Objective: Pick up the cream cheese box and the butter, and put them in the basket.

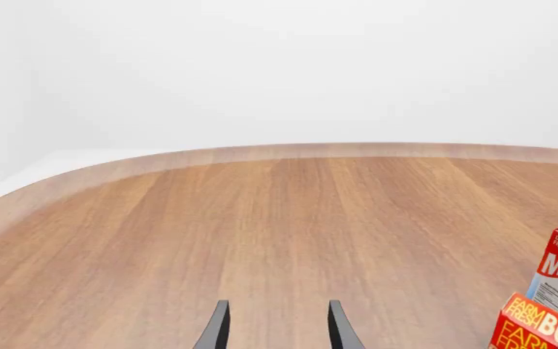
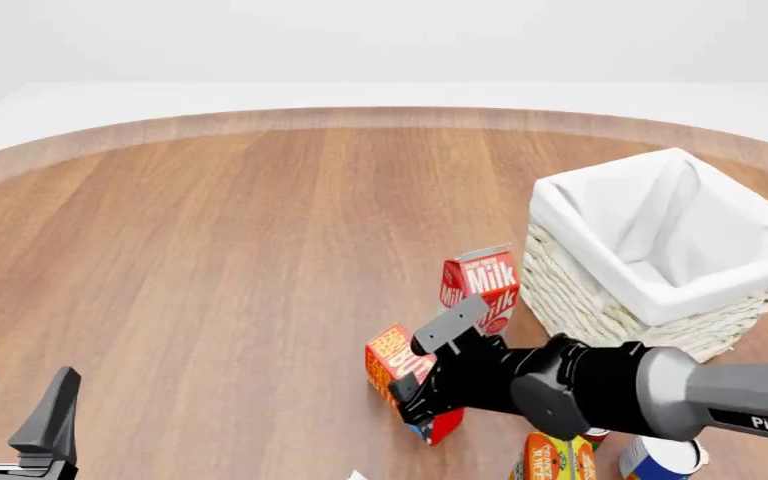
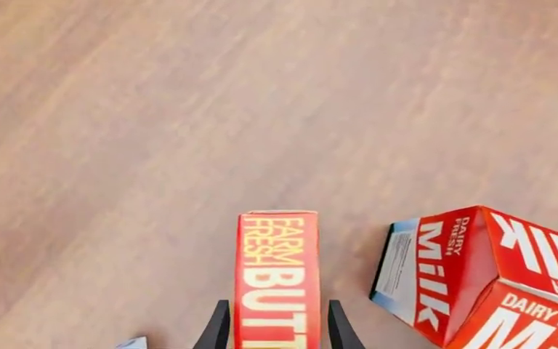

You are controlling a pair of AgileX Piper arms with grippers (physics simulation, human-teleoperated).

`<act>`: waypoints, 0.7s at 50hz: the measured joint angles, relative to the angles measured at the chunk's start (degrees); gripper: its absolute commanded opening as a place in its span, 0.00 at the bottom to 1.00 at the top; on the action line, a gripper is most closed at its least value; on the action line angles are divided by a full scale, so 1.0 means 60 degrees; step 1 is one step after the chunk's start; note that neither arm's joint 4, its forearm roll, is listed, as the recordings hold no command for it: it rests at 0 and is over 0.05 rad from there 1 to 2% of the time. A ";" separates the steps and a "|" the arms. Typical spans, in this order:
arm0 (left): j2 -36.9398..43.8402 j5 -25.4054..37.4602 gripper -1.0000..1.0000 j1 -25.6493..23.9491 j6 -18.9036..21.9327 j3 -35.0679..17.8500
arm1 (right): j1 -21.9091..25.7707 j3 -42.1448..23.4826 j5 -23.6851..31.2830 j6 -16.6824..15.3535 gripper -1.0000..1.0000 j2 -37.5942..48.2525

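Note:
The butter [image 3: 277, 280], a red box with yellow lettering, lies on the wooden table left of the milk carton; it also shows in the front view [image 2: 390, 358] and in the left wrist view [image 1: 540, 326]. My right gripper [image 3: 277, 331] is open and straddles the butter, one finger on each long side with narrow gaps. In the front view the right gripper [image 2: 418, 390] covers part of the box. The basket [image 2: 584, 290] stands at the right. My left gripper [image 2: 19, 385] hangs open and empty at the near left. The cream cheese box is out of view, unless a pale corner [image 2: 355, 476] is it.
A red-white milk carton [image 2: 480, 285] stands between the butter and the basket, close to my right gripper's fingers [image 3: 342, 327]. An orange-yellow carton [image 2: 558, 460] and a can [image 2: 660, 460] sit under the right arm at the near edge. Bare wood stretches to the left.

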 measured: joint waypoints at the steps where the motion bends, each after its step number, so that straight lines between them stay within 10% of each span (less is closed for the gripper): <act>1: 0.0000 0.0000 1.00 0.0000 0.0000 0.0000 | 0.0005 0.0008 -0.0007 0.0013 1.00 0.0007; 19: 0.0000 0.0000 1.00 0.0000 0.0000 0.0000 | 0.0062 0.0197 -0.0184 0.0181 1.00 0.0081; 20: 0.0000 0.0000 1.00 0.0000 0.0000 0.0000 | 0.0061 0.0202 -0.0189 0.0185 0.00 0.0083; 35: 0.0000 0.0000 1.00 0.0000 0.0000 0.0000 | 0.0149 0.0172 -0.0033 0.0125 0.00 -0.0020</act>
